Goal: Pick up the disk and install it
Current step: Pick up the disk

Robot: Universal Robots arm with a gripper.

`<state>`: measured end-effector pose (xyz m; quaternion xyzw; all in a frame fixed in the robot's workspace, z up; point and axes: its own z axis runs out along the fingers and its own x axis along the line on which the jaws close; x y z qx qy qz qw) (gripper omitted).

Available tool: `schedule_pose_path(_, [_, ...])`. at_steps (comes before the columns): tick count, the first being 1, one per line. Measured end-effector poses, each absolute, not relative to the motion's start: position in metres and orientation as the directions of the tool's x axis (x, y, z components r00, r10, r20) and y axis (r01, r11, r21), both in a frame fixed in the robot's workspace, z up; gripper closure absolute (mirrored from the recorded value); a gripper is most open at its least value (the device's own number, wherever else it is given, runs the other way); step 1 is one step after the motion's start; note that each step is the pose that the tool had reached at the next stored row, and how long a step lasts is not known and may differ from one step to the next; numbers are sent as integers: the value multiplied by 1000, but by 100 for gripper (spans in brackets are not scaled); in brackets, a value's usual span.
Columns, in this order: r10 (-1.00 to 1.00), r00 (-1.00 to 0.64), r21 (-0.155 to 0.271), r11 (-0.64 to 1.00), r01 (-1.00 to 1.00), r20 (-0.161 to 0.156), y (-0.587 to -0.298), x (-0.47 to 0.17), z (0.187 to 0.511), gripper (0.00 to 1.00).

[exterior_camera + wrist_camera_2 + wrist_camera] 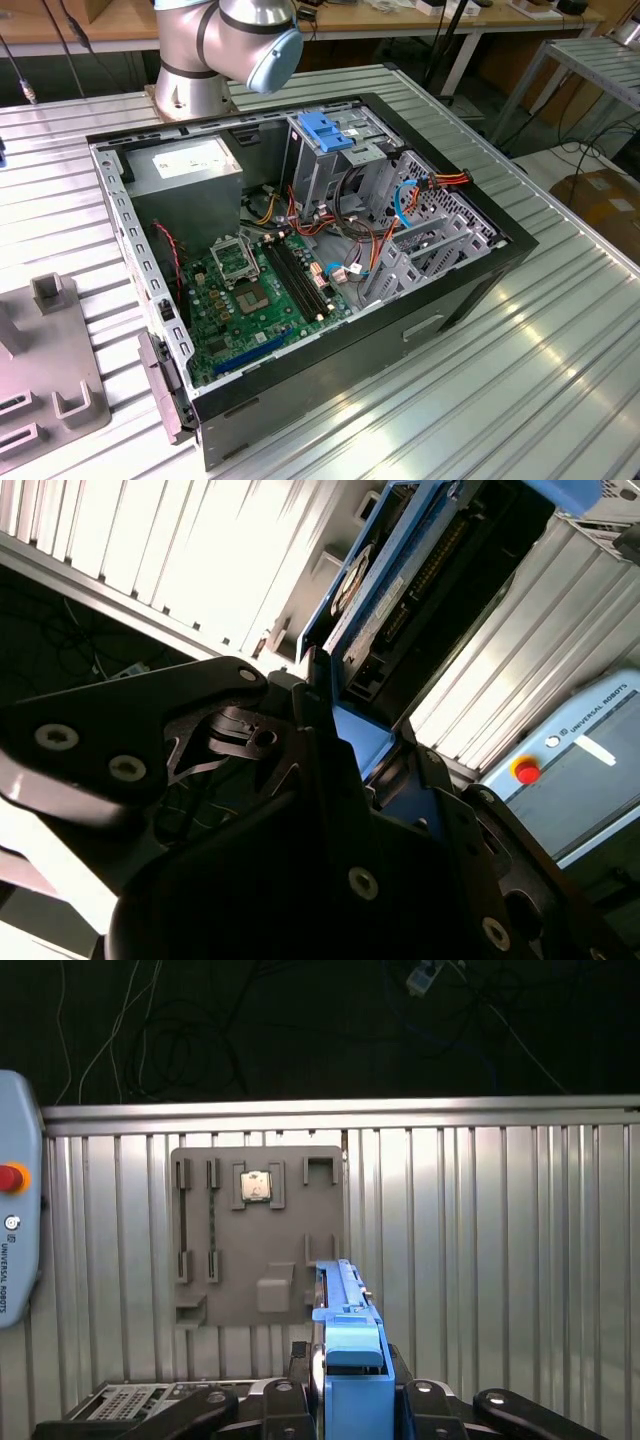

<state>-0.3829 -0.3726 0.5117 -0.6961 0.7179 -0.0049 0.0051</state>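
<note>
Disk (pixel 345 1305) and gripper (pixel 350 1375) appear together in both wrist views. The gripper is clamped on the disk, its jaws closed against the blue bracket from both sides. In the first wrist view the drive stands edge-on, with the ribbed metal bench (pixel 500 1260) behind it and a grey fixture plate (pixel 250 1245) just beside its far end. A square processor chip (pixel 257 1185) sits in one of the plate's recesses. A teach pendant (pixel 15 1200) (grey, with a red button) lies at the bench's edge.

In the second wrist view the disk reaches away from the gripper, and the blue bracket runs along its long edge.

In the exterior view an open computer case (pixel 400 330) lies on its side on the bench in front of the arm (pixel 220 40). Inside it are a green motherboard (pixel 250 290), a grey power supply (pixel 190 175) and an upright drive cage (pixel 325 160) with a blue plastic top. The fixture plate lies at the exterior view's left, apart from the case.
</note>
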Motion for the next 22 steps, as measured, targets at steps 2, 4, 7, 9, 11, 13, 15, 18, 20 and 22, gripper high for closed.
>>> schedule_pose_path(2, [-1000,-31,-14,31,-999,0,-373,-382,512,63])
schedule_pose_path(4, [-1000,-31,-14,31,-999,0,-373,-380,512,63])
schedule_pose_path(7, [-1000,-31,-14,31,-999,0,-373,-378,512,63])
schedule_pose_path(9, [-1000,-31,-14,31,-999,0,-373,-377,512,63])
schedule_pose_path(11, [-1000,-31,-14,31,-999,0,-373,-376,512,63])
schedule_pose_path(13, [-1000,-31,-14,31,-999,0,-373,-375,512,63])
schedule_pose_path(15, [-1000,-31,-14,31,-999,0,-373,-374,512,63])
schedule_pose_path(18, [-1000,-31,-14,31,-999,-1,-373,-371,512,63])
schedule_pose_path(20, [-1000,-31,-14,31,-999,0,-373,-369,512,63])
schedule_pose_path(22, [-1000,-31,-14,31,-999,-1,-373,-366,512,63])
